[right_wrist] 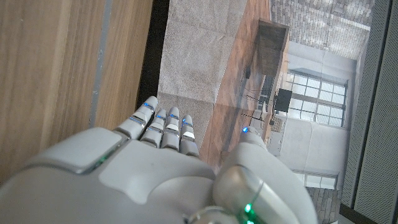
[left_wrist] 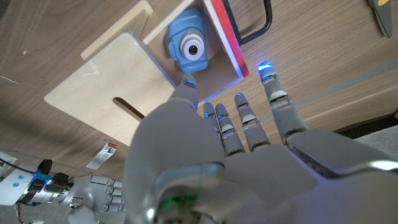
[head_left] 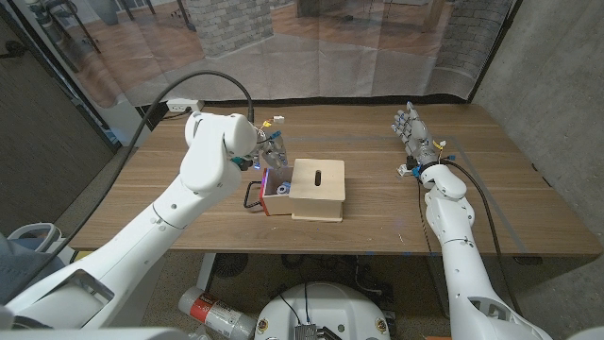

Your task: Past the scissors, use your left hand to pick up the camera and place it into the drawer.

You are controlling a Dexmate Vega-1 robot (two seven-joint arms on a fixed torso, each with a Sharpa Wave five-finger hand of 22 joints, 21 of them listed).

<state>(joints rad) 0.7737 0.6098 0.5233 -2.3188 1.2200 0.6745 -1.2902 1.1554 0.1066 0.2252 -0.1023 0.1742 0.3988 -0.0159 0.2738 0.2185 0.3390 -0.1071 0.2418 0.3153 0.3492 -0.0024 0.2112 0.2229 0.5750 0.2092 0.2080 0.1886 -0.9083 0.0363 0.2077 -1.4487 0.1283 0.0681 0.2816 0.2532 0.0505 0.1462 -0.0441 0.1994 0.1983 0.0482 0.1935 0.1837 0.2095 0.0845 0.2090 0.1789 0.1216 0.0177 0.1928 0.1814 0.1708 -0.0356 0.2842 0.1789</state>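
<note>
The blue toy camera lies inside the pulled-out drawer, lens facing up. The drawer has a red front and a black handle and sticks out of a pale wooden box. My left hand hovers just above the drawer with its fingers spread and nothing in them. A dark tip with yellow, probably the scissors, lies on the table beyond the drawer. My right hand is held level and open at the far right of the table.
The box has a slot in its top. A small label lies on the table near my right hand. The table's far edge lies just past my right hand's fingers.
</note>
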